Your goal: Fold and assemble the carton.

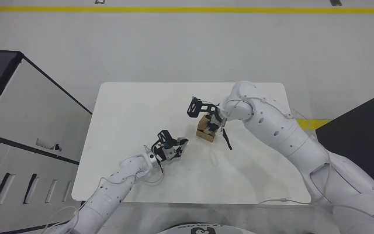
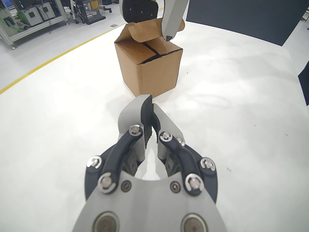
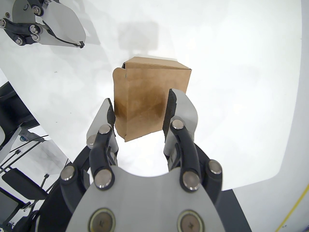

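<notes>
Carton [image 2: 149,73], a small brown box of matte card with crisp corners, stands upright near the middle of the smooth white table [image 1: 245,175], its top flaps folded in over a dark seam and 1 rounded flap raised. The right gripper [image 3: 140,95] hangs over it, its 2 ribbed black pads spread about the box's width, 1 fingertip seemingly touching the folded top. The left gripper [image 2: 149,100] lies near the carton, pads pressed together and empty, with bare tabletop reaching out to the round-cornered edges
</notes>
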Available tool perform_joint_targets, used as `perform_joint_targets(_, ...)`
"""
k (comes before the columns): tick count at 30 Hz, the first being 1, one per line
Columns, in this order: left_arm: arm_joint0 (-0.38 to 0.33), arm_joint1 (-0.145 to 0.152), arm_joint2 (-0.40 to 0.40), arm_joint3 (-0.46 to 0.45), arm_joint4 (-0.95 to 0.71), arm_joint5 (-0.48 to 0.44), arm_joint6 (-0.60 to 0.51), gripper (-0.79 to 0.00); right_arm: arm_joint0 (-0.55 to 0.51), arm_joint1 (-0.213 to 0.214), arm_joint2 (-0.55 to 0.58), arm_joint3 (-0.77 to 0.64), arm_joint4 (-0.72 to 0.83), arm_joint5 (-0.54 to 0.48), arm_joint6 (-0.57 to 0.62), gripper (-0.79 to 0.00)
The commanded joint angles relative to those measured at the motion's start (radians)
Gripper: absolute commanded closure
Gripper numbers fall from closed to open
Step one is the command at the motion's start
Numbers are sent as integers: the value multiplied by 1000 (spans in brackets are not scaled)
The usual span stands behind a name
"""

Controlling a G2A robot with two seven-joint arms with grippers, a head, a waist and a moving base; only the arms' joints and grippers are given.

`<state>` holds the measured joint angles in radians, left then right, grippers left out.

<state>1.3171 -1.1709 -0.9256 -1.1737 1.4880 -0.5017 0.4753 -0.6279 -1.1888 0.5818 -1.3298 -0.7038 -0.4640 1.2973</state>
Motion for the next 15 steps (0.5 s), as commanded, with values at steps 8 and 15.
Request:
perform_joint_targets(8,0,-1,-1,-1,1,6,-2,0,2,-5,-6,18,-15,-9,-13,-228)
perform_joint_targets(15,4,0,-4,-7,2,7,-6,0,6,-12,-16,39,-10,-17,-18,-219)
